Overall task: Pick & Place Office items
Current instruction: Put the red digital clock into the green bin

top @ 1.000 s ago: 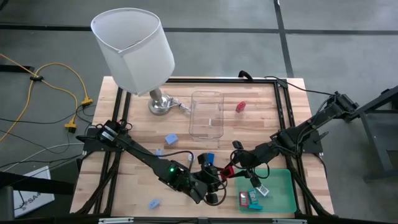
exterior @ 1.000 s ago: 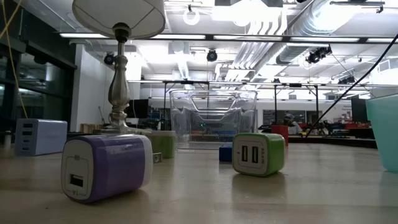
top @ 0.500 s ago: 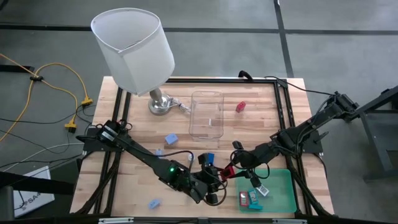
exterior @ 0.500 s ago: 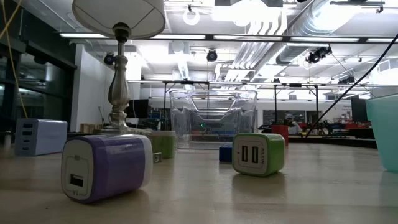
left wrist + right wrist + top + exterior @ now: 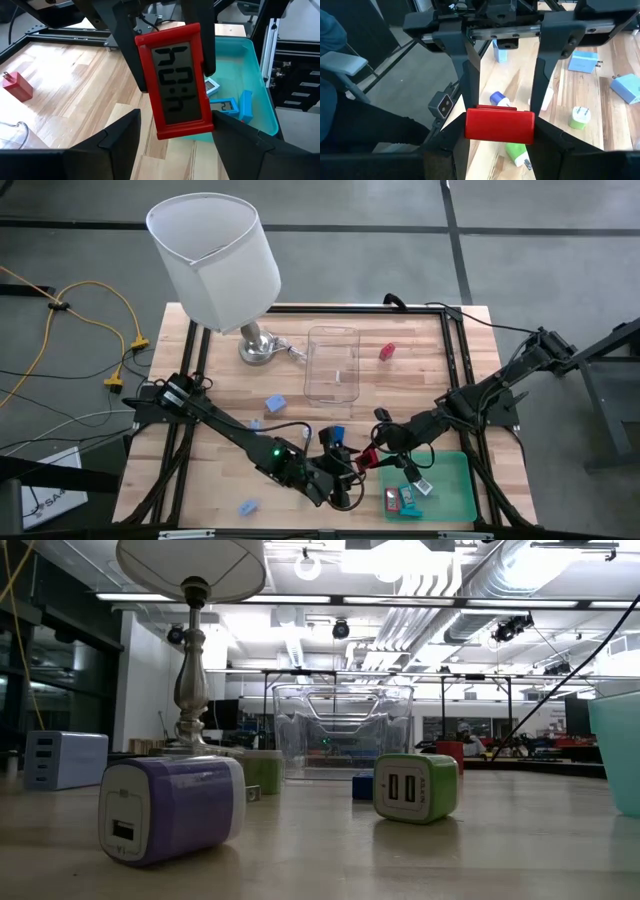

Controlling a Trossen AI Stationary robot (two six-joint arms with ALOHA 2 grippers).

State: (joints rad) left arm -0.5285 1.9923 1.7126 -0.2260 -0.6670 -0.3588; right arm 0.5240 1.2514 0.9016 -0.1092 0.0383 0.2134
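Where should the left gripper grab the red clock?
By its two thin long edges, at the free end of the red clock. The right gripper pinches those edges at the other end, so the left gripper, open with a finger on either side, should come in from the opposite end. The flat face carries the screen, so leave it alone.

Lamp [image 5: 215, 265] at tabletop [image 5: 225, 385] rear-left; clear box [image 5: 333, 364] right of it, one block [image 5: 388, 351] just right of box. Tray [image 5: 455, 480] at front-right, several items in it. Left end effector [image 5: 352, 472] and right end effector [image 5: 366, 457] meet just left of tray, clock [image 5: 177, 80] between them.
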